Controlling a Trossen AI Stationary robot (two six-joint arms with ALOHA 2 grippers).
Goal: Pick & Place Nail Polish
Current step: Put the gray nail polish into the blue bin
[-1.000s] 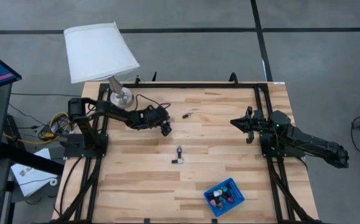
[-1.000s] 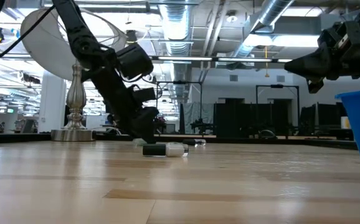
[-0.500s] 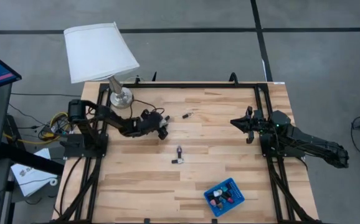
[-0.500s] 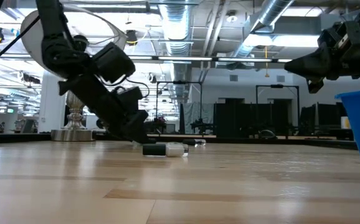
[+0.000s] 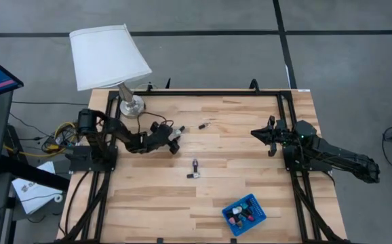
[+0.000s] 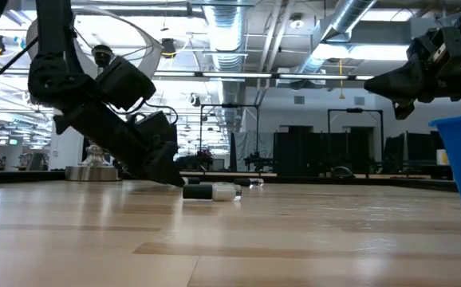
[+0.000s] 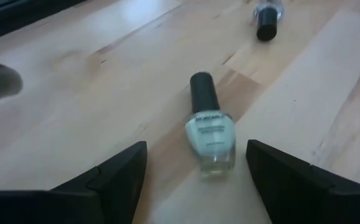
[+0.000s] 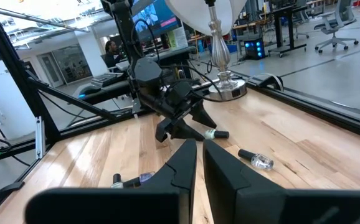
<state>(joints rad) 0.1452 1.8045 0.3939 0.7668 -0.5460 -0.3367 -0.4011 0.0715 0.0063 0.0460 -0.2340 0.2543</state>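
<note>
A pale nail polish bottle (image 7: pixel 210 138) lies on its side on the table (image 5: pixel 250 176) just ahead of the left gripper (image 7: pixel 195 171), dark cap pointing away. The jaws stand wide and empty, so they should straddle the body squarely before closing. The right gripper (image 5: pixel 256 133) waits pinched shut at the right, the blue tray (image 5: pixel 256 203) near it.
</note>
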